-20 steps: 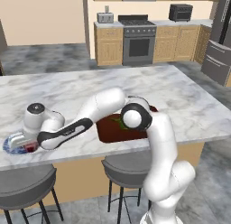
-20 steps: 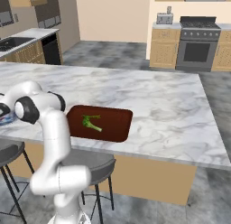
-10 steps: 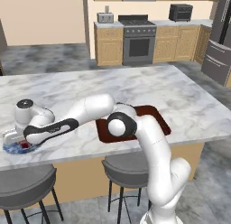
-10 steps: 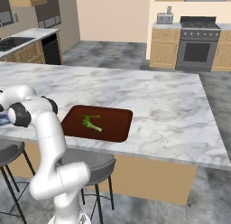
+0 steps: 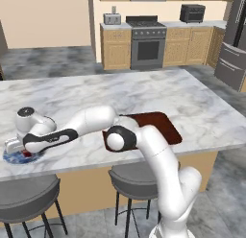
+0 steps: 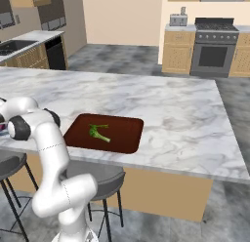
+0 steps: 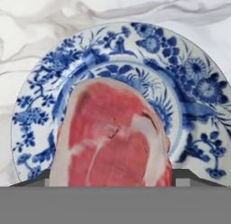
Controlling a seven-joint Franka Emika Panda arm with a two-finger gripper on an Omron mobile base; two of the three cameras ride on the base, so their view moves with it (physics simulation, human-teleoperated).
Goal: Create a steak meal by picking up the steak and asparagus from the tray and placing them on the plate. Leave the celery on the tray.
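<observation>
1. Showing the gripper (image 7: 115,182) low over the plate (image 7: 198,92), the hand view is looking straight down. The jaws are standing wide and appear to be closed on the two sides of the steak (image 7: 113,133).
2. The steak is hanging over the plate's middle, slightly toward its lower edge in the hand view. The plate is sitting by the near edge of the marble counter (image 6: 185,114), far toward its left end.
3. The step in hand, as I judge it, is placing the steak. Doing it well is meaning lowering until the meat is resting on the plate's blue-and-white centre. Then the jaws should be opening fully and the hand lifting straight up, so the steak is not dragging toward the rim.
4. The plate is lying close to the counter's near edge, so any sideways nudge is risking pushing it off.
5. The asparagus is the next thing to be fetching. The tray (image 6: 122,133) is lying well apart from the plate, by the near edge around mid-counter.
6. The celery (image 6: 99,133) is lying near the tray's middle, with its leafy end pointing to the tray's left side.
7. Whether a thin dark spear is lying beside the celery is too small to tell.
8. Whether the steak's underside is already touching the plate is hidden.
</observation>
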